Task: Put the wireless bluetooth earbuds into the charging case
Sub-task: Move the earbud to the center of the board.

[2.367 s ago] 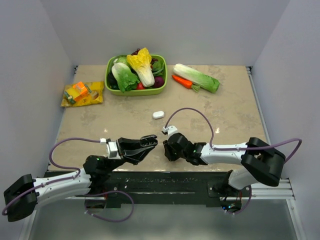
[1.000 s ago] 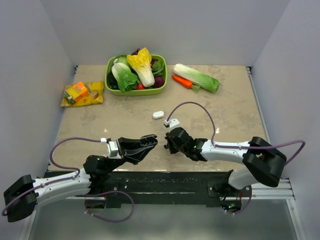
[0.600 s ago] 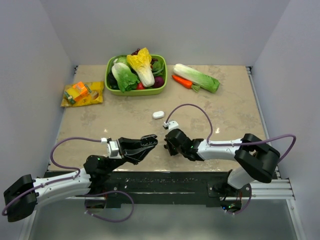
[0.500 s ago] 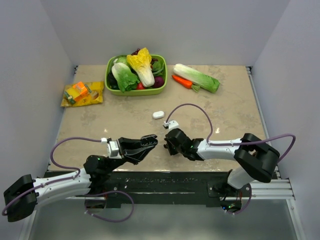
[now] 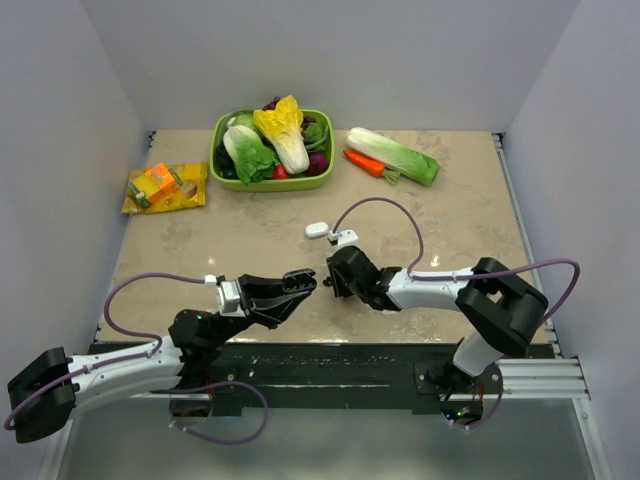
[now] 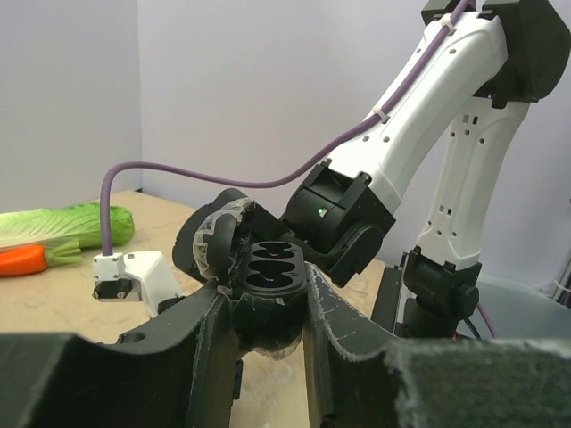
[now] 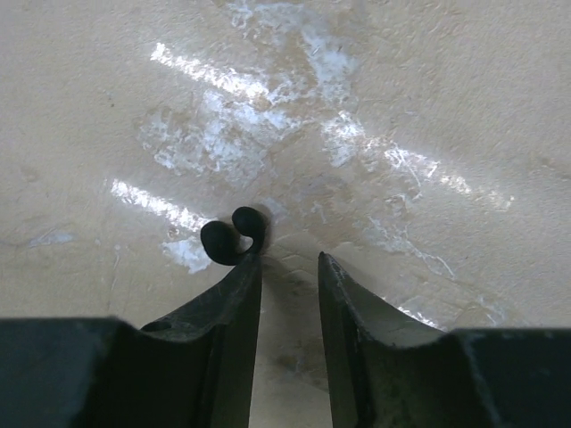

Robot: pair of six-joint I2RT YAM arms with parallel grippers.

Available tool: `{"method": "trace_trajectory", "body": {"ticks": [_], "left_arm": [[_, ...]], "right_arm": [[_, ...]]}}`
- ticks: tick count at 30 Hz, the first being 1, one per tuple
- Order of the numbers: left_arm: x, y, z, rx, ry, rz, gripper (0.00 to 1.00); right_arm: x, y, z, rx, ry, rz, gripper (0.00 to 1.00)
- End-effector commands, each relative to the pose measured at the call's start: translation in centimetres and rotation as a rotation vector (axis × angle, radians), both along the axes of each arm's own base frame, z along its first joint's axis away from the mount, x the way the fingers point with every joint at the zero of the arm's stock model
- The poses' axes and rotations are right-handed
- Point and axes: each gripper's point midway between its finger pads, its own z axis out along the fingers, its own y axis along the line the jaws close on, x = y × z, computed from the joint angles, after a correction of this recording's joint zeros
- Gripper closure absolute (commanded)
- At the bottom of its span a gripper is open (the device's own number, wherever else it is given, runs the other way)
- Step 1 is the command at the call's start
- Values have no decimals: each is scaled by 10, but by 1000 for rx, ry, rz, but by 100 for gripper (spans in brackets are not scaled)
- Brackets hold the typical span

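Slightly parted and empty, the right claw [image 7: 290,264] may flick away the earbud [image 7: 228,241] at its fingertip [image 7: 246,272]; left claw [image 6: 268,301] clamps the case [image 6: 272,264].

The overhead camera, high at the near edge, looks down on the whole table [image 5: 450,210]. The left wrist camera faces the right arm [image 6: 428,98], shared with the overhead view; the right wrist camera looks down, close to that table.

Left pincer [image 5: 306,280] facing right pincer [image 5: 332,284] (tips near), vegetable bowl [image 5: 270,185] beyond
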Motion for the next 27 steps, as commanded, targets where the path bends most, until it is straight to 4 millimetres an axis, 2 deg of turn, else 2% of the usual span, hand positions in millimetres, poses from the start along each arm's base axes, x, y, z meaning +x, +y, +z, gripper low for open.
{"method": "trace_trajectory", "body": {"ticks": [1,6,10,14,20,26,27], "left_arm": [[-4,8,-42,50,43,4,100],[-4,7,-44,56,43,2,100],[-5,7,-43,50,41,-2,100],[-7,7,-42,50,38,-11,100],[-8,8,-41,47,37,-12,100],[-8,9,-42,46,38,-10,100],[-8,9,-42,46,37,-12,100]], "right_arm": [[5,-16,1,-58,-6,-47,63],[-3,-5,24,88,1,-46,63],[-5,6,27,161,21,-54,63],[-2,15,20,151,47,-48,63],[2,14,10,129,58,-65,63],[5,14,19,151,38,-72,61],[5,14,26,167,26,-70,61]]}}
